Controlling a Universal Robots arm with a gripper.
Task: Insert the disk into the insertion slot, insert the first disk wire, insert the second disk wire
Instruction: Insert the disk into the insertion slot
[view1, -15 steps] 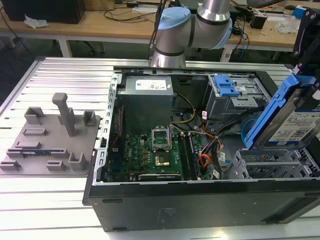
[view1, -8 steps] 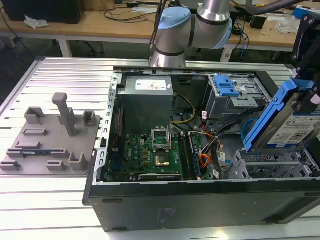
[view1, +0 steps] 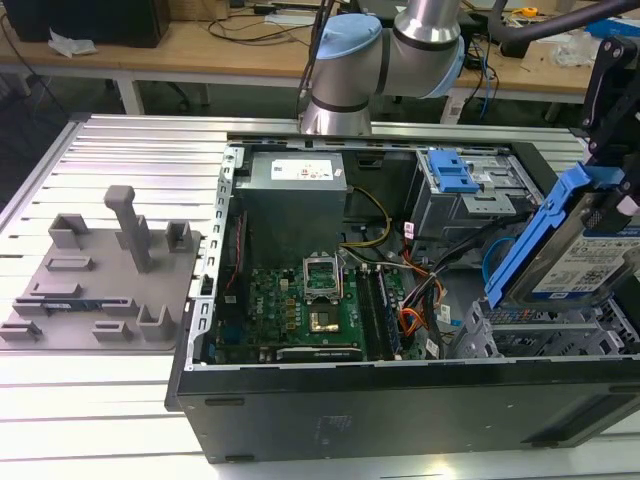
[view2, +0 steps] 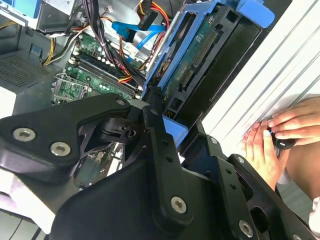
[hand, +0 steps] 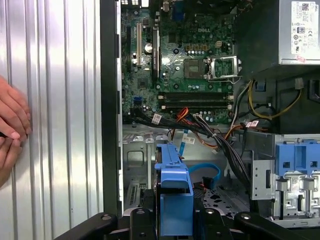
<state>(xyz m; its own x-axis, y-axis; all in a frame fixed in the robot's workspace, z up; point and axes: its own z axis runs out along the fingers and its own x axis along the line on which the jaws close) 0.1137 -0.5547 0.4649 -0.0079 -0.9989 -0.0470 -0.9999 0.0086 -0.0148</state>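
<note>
One end of the tilted disk (view1: 585, 262), clamped in the gripper (hand: 175, 220), is cut off.

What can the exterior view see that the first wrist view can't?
Exterior view: the robot arm and a grey block tray at the exterior view's left. First wrist view: a person's hand on the ribbed table. Both: the green motherboard and the blue-framed disk.
</note>
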